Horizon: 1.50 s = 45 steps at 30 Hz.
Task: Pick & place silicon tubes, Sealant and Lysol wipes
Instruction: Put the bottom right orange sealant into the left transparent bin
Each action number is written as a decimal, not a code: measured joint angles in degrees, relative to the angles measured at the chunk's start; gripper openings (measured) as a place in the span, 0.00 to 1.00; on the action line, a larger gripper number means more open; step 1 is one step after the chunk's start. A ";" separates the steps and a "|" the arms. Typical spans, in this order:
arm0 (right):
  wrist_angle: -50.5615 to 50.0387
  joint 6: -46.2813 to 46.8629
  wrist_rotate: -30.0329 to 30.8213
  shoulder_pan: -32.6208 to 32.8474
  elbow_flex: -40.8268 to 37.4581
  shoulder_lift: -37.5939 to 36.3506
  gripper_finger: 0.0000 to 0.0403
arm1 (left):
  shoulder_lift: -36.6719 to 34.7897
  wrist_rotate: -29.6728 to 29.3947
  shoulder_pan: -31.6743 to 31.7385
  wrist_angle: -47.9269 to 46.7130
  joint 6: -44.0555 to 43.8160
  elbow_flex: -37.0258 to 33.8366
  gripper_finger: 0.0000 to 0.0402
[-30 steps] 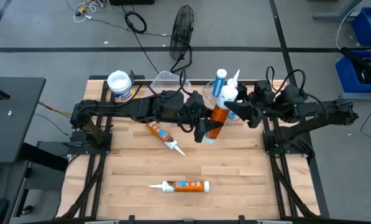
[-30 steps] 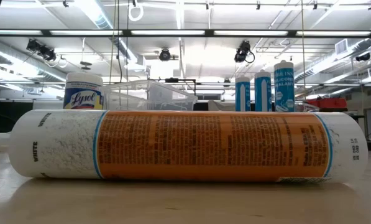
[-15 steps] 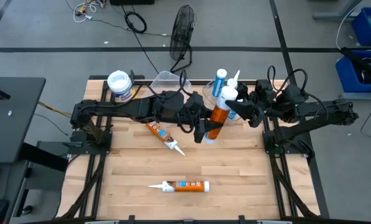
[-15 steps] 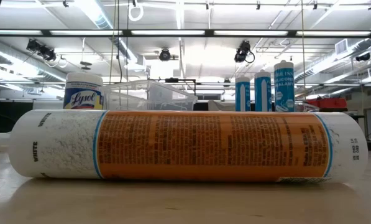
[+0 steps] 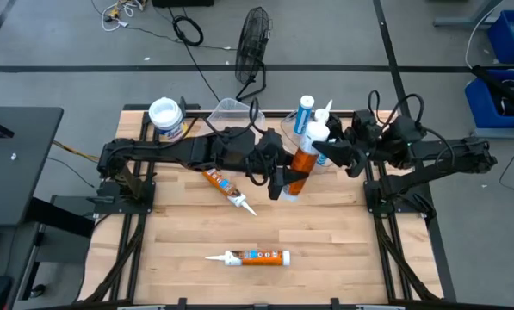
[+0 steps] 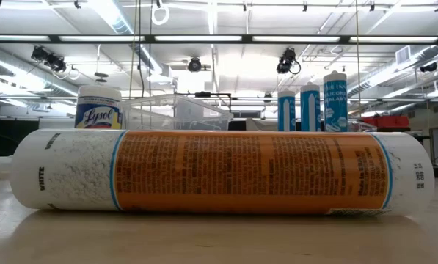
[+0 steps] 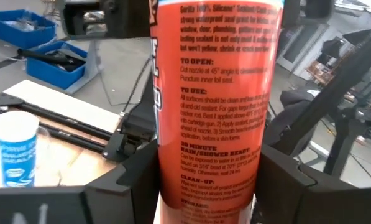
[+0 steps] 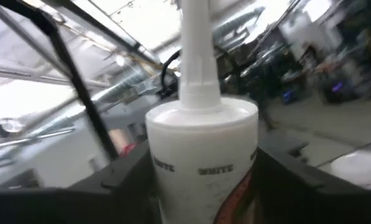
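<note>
Both jaws grip one upright orange-and-white sealant tube (image 5: 303,160).

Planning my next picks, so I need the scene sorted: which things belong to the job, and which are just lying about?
Job:
- held orange tube, gripped by the left gripper, with the right gripper at its top
- middle orange tube
- front orange tube
- blue tubes
- Lysol wipes

Lying about:
- clear container, purpose unclear
- fan
- blue bins

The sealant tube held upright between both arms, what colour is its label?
Orange label with white text, white top; the left wrist view shows it best.
</note>
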 joint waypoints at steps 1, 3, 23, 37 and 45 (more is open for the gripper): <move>-0.75 0.71 -0.90 0.06 0.01 -0.02 0.70 | 0.00 0.21 0.00 0.53 0.10 0.00 0.52; -1.73 2.15 -1.40 0.18 -0.03 0.48 0.81 | -0.08 0.12 0.02 1.11 0.32 0.02 0.52; 1.18 3.48 -1.57 0.30 -0.07 5.77 0.70 | -0.10 -0.40 0.92 1.47 0.51 0.02 0.52; 0.40 2.63 -1.11 0.25 -0.07 5.73 0.46 | -0.06 -0.27 1.07 1.18 -0.70 0.02 0.54; -1.42 2.69 -1.77 0.12 -0.07 4.96 0.46 | -0.38 1.13 -0.64 0.85 -2.15 0.07 0.61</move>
